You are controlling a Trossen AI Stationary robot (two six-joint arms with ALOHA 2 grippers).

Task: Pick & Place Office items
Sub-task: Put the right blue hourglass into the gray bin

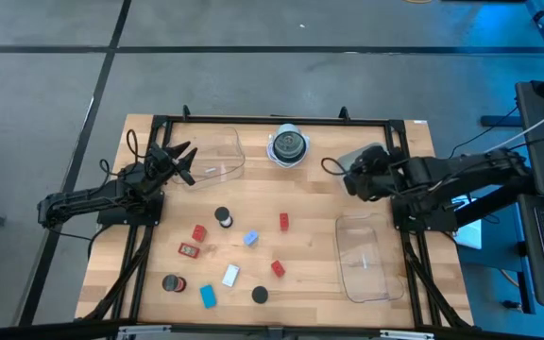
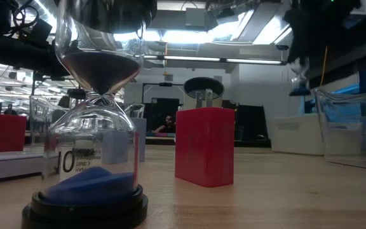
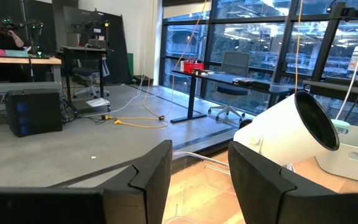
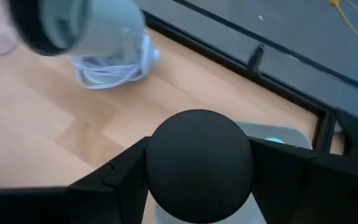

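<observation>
Right hand (image 1: 348,177), hourglass, near tray (image 1: 339,255)

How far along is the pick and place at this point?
Done: nothing visible; the left tray and right tray look empty. In hand: the right gripper grips an hourglass near the table's far edge; the left gripper hangs open by the left tray. Left: about ten pieces lie loose, including a red block and a white block.

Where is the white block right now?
In the high view the white block lies near the table's front edge, left of centre, just above the blue block and left of an hourglass.
</observation>
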